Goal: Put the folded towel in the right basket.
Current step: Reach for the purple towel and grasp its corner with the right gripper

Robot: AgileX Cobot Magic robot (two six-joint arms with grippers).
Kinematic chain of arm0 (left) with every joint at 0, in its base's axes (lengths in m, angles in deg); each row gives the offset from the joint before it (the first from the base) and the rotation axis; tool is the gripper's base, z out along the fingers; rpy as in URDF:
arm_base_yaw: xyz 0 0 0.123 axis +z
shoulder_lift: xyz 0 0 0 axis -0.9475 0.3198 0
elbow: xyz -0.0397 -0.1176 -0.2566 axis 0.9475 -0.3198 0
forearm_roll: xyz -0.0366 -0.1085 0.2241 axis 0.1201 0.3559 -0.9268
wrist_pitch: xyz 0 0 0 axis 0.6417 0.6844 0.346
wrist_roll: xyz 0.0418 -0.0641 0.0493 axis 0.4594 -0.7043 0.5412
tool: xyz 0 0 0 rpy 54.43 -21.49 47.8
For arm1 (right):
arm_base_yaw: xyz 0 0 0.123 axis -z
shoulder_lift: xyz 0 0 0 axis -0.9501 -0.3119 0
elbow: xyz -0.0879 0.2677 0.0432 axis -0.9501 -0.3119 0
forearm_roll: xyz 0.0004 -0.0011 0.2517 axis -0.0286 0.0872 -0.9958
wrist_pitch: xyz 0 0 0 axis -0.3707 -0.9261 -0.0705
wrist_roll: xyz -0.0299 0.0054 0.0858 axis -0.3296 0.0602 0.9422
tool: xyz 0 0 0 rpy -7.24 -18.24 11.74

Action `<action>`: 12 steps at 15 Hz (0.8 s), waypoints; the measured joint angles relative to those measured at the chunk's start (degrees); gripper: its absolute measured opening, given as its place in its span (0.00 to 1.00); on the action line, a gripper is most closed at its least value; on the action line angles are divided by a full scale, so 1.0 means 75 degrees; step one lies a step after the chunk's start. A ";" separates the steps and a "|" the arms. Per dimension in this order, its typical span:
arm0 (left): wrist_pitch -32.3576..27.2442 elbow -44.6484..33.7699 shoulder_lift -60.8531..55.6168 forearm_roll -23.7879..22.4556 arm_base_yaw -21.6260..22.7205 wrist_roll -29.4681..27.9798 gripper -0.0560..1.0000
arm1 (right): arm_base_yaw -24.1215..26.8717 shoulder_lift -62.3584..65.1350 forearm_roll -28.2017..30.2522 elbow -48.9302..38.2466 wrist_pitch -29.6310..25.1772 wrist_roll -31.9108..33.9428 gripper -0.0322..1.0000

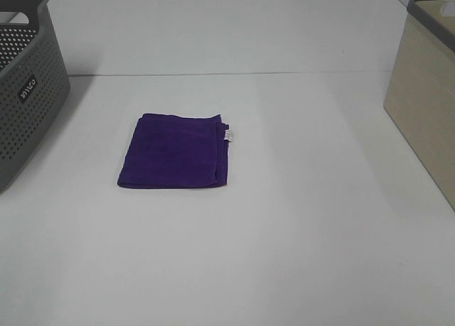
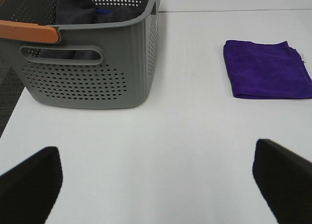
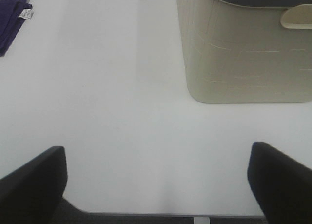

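Note:
A folded purple towel with a small white tag lies flat on the white table, left of centre. It also shows in the left wrist view and, partly, in the right wrist view. The beige right basket stands at the right edge and also appears in the right wrist view. Neither gripper appears in the exterior view. My left gripper is open and empty, well short of the towel. My right gripper is open and empty, near the table's front edge, short of the basket.
A grey perforated basket stands at the left edge; the left wrist view shows its wall, an orange handle and dark cloth inside. The table's front edge shows in the right wrist view.

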 joint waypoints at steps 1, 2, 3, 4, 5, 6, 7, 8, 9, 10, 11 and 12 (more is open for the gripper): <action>0.0000 0.0000 0.0000 0.0000 0.0000 0.0000 0.99 | 0.0000 0.0000 0.0000 0.0000 0.0000 0.0000 0.97; 0.0000 0.0000 0.0000 0.0000 0.0000 0.0000 0.99 | 0.0000 0.0000 0.0000 0.0000 0.0000 0.0000 0.97; 0.0000 0.0000 0.0000 0.0000 0.0000 0.0000 0.99 | 0.0000 0.0000 0.0000 0.0000 0.0000 0.0000 0.97; 0.0000 0.0000 0.0000 0.0000 0.0000 0.0000 0.99 | 0.0000 0.0000 0.0000 0.0000 0.0000 0.0000 0.97; 0.0000 0.0000 0.0000 0.0000 0.0000 0.0000 0.99 | 0.0000 0.0000 0.0000 0.0000 0.0000 0.0000 0.96; 0.0000 0.0000 0.0000 0.0000 0.0000 0.0000 0.99 | 0.0000 0.0000 0.0000 0.0000 0.0000 0.0000 0.96; 0.0000 0.0000 0.0000 0.0000 0.0000 0.0000 0.99 | 0.0000 0.0000 0.0000 0.0000 0.0000 0.0000 0.96; 0.0000 0.0000 0.0000 0.0000 0.0000 0.0000 0.99 | 0.0000 0.0000 0.0000 0.0000 0.0000 0.0000 0.96; 0.0000 0.0000 0.0000 0.0000 0.0000 0.0000 0.99 | 0.0000 0.0000 0.0000 0.0000 0.0000 0.0000 0.96; 0.0000 0.0000 0.0000 0.0000 0.0000 0.0000 0.99 | 0.0000 0.0000 -0.0038 0.0038 0.0008 0.0000 0.96; 0.0000 0.0000 0.0000 0.0000 0.0000 0.0000 0.99 | 0.0000 -0.0053 -0.0145 0.0283 -0.0092 0.0008 0.96; 0.0000 0.0000 0.0000 0.0000 0.0000 0.0000 0.99 | 0.0000 -0.0466 -0.0283 0.0749 -0.0428 0.0122 0.96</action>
